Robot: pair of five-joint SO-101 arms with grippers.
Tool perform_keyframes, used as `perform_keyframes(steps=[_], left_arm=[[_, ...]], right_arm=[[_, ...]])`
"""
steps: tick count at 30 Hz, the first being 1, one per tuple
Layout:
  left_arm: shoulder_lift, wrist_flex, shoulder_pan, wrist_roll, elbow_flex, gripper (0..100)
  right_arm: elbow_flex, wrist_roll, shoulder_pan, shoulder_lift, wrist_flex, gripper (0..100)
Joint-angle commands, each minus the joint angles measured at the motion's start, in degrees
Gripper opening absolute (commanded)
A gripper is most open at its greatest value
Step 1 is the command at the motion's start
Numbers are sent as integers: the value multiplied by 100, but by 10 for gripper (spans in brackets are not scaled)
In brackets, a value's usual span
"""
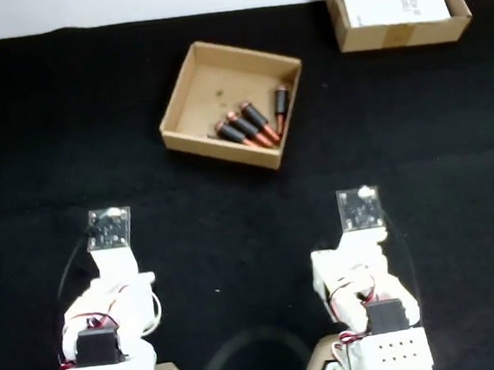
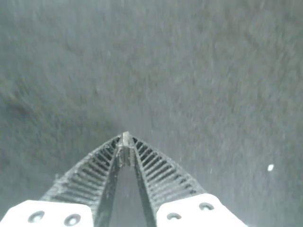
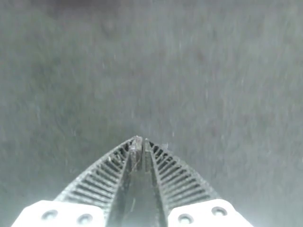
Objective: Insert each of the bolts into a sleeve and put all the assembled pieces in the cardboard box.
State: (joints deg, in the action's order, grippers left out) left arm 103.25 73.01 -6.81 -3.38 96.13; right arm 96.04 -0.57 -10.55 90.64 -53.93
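Black worktop (image 1: 49,125), 4 black-and-copper pcs (image 1: 250,125) lying inside open box (image 1: 215,83) mid-back, 2nd box (image 1: 399,35) w/ paper far corner, left end effector (image 2: 125,139) tips together over bare cloth, right end effector (image 3: 137,141) tips together too.

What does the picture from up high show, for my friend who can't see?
An open cardboard box on a black table holds four assembled pieces, dark sleeves with copper-coloured bolts. Two robot arms sit at the near edge, away from it, and a second box with white paper stands in the far corner.
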Motion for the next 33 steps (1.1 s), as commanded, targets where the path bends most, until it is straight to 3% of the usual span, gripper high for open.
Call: perform_keyframes(steps=[1,4,33], left_arm=[[57,290,-75,-26,101,8],[57,299,-84,-35,101,8],[57,299,-207,-44,101,8]], right_arm=[[558,-62,-31,48,-734,6],[470,-62,-40,48,-1279,6],[470,-53,-40,48,-1253,6]])
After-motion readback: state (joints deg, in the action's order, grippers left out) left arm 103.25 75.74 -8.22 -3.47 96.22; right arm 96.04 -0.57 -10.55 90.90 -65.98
